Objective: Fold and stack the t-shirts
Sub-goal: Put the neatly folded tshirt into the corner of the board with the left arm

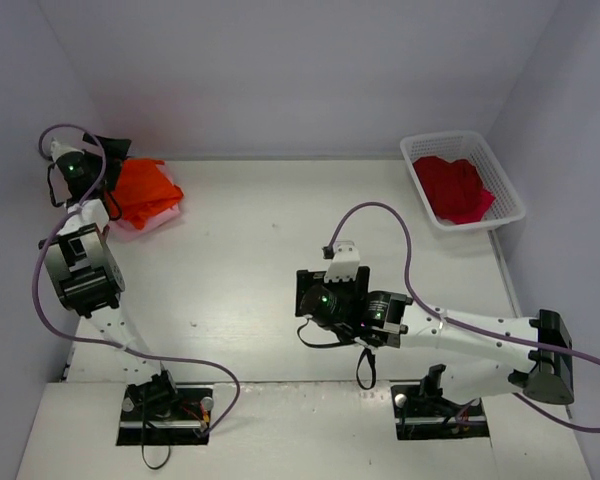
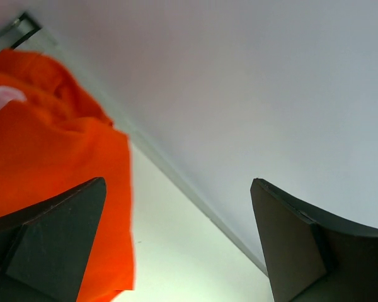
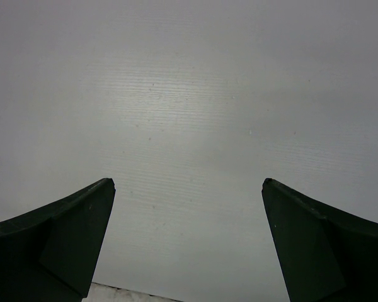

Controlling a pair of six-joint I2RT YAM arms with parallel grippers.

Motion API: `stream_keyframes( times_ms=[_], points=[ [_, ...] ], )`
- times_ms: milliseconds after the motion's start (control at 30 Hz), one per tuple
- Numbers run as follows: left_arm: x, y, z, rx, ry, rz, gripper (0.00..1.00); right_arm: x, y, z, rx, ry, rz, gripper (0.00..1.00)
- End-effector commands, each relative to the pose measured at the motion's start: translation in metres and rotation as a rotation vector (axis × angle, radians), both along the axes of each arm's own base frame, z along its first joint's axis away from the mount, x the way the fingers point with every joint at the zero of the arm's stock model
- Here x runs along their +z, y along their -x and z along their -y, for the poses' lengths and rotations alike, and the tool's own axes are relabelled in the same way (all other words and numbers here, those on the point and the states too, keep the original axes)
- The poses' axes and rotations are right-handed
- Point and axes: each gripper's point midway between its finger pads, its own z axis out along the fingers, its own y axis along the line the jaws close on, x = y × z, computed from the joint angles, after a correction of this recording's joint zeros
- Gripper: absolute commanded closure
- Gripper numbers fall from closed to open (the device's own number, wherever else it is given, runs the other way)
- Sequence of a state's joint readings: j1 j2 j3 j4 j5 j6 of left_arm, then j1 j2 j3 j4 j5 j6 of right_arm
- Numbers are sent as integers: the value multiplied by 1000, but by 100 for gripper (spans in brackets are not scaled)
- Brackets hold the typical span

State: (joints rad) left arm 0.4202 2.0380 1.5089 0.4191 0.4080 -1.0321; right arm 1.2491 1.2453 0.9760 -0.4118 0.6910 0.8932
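Note:
An orange t-shirt (image 1: 145, 191) lies folded at the table's far left corner; it also fills the left of the left wrist view (image 2: 50, 157). My left gripper (image 1: 108, 158) hangs at the shirt's far left edge, open and empty (image 2: 178, 189), with its left finger over the orange cloth. A red t-shirt (image 1: 454, 188) lies crumpled in the white basket (image 1: 505, 180) at the far right. My right gripper (image 1: 320, 290) is open and empty over bare table at the centre (image 3: 188, 184).
The white table (image 1: 260, 270) is walled at the back and both sides. The basket stands against the right wall. Purple cables loop over both arms.

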Motion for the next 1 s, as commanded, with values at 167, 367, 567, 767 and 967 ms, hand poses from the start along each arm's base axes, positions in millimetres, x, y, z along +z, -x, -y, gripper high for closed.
stream_keyframes(
  times_ms=[167,367,567,767,967],
  points=[
    [165,9,61,-157,-62,292,7,29,-10,-8,-46,-62,75,0],
    [220,45,131,-296,-9,386,7,37,-27,-4,-81,-13,115,0],
    [236,121,196,-376,-157,344,7,70,-63,-5,-28,-25,123,0],
    [246,229,230,-429,-205,245,7,90,-111,-8,38,-27,114,0],
    [240,331,239,-427,-219,247,7,81,-182,5,25,-63,49,0]
  ],
)
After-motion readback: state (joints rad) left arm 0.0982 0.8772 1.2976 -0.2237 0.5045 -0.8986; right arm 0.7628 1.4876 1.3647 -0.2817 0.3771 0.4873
